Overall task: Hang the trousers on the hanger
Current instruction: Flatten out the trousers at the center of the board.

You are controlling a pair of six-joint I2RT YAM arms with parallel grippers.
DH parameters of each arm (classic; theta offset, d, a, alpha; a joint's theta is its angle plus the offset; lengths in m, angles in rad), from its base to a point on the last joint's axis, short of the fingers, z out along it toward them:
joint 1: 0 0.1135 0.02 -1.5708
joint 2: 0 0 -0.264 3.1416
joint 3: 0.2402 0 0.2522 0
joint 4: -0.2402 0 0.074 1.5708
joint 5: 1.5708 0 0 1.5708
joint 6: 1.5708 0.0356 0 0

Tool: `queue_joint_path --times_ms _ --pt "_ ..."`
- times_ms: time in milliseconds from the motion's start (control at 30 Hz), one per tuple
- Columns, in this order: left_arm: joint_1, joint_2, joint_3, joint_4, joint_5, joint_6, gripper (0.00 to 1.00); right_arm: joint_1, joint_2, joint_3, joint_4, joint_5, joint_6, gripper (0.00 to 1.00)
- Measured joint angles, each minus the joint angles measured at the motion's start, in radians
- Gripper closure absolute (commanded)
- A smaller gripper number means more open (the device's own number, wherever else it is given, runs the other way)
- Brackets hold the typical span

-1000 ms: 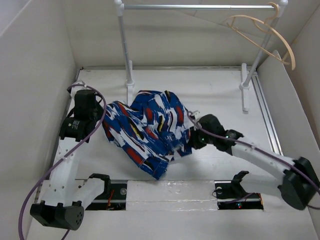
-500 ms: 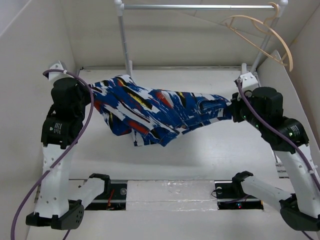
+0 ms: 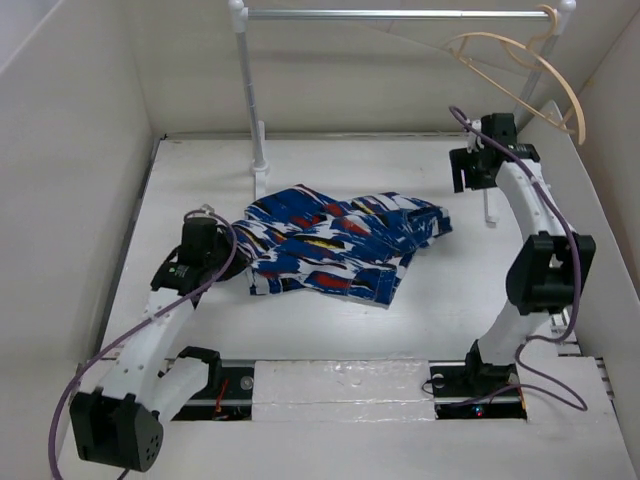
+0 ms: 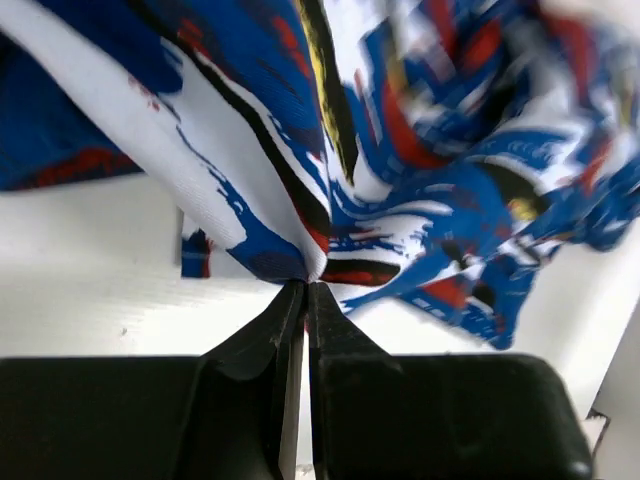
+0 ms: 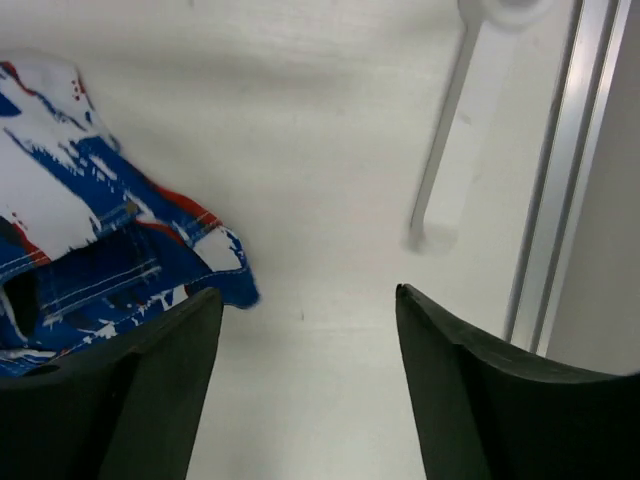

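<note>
The trousers (image 3: 335, 245), bright blue with white, red, black and yellow streaks, lie crumpled in the middle of the white table. My left gripper (image 3: 233, 262) is low at their left edge, shut on a fold of the fabric (image 4: 300, 265), which fans out beyond the gripper (image 4: 305, 284). My right gripper (image 3: 463, 178) hovers high at the back right, open and holding nothing (image 5: 308, 295); the trousers' waist end (image 5: 90, 250) lies below its left finger. The tan wooden hanger (image 3: 566, 88) hangs at the right end of the rail.
A grey metal rail (image 3: 400, 14) on white posts (image 3: 250, 90) spans the back. The right post's foot (image 5: 450, 150) and an aluminium track (image 5: 560, 180) lie below the right gripper. White walls enclose the table.
Half a second ago both grippers held the trousers stretched in the air. The right gripper has let go and moved back; the left arm has dropped and the trousers now lie on the table.
</note>
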Motion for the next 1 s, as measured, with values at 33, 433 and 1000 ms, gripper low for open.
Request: queue_joint_path --times_ms 33,433,1000 --pt "0.000 0.020 -0.051 0.022 0.021 -0.018 1.00 0.008 0.048 0.051 0.005 0.015 -0.009 0.22" --pt "0.003 0.175 -0.091 0.184 0.042 -0.066 1.00 0.686 -0.657 -0.785 0.214 -0.150 0.146 0.28" --pt "0.003 0.126 -0.057 0.190 0.032 -0.056 1.00 0.867 -0.285 -0.751 0.296 0.081 0.163 0.48"
